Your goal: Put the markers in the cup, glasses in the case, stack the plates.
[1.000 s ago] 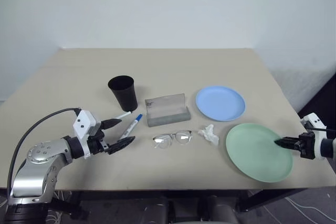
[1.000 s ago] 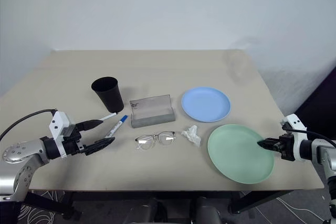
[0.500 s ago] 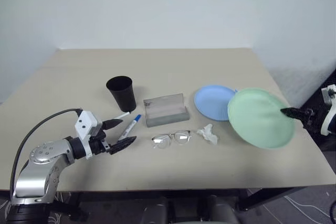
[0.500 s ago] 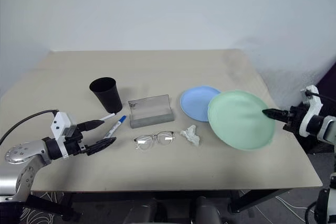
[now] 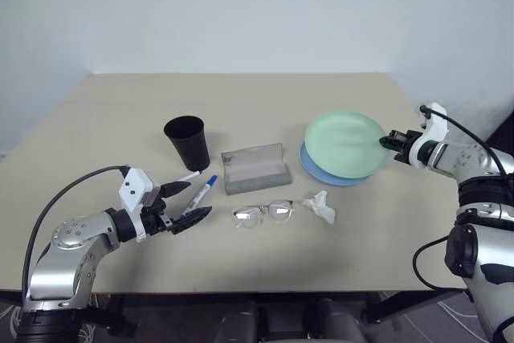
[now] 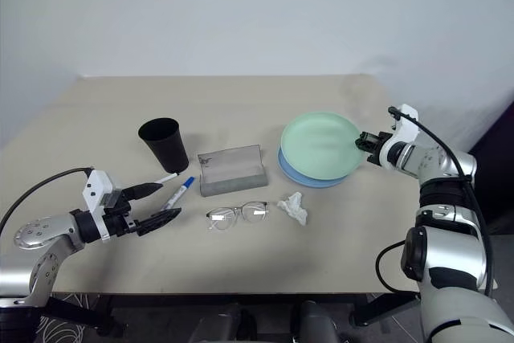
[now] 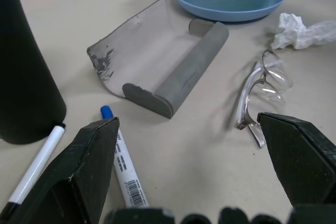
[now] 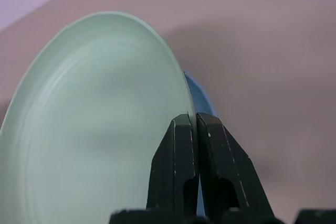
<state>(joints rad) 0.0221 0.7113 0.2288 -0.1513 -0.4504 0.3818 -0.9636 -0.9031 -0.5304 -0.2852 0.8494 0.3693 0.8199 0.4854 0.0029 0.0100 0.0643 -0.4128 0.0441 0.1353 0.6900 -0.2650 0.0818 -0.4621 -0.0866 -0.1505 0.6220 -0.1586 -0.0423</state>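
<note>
Two grippers: right gripper [image 5: 389,140] pinched on green plate [image 5: 345,141] rim over blue plate [image 5: 321,173], left gripper [image 5: 181,202] spread wide, empty, near markers [image 5: 201,191]

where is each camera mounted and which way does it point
Head stereo pair: looks forward and down over the table; both arms show, right gripper pinching the green plate over the blue plate.
Left wrist: looks along the open left gripper at the case, glasses, markers and cup.
Right wrist: looks along its shut fingers at the green plate.
Shared: both plates.
</note>
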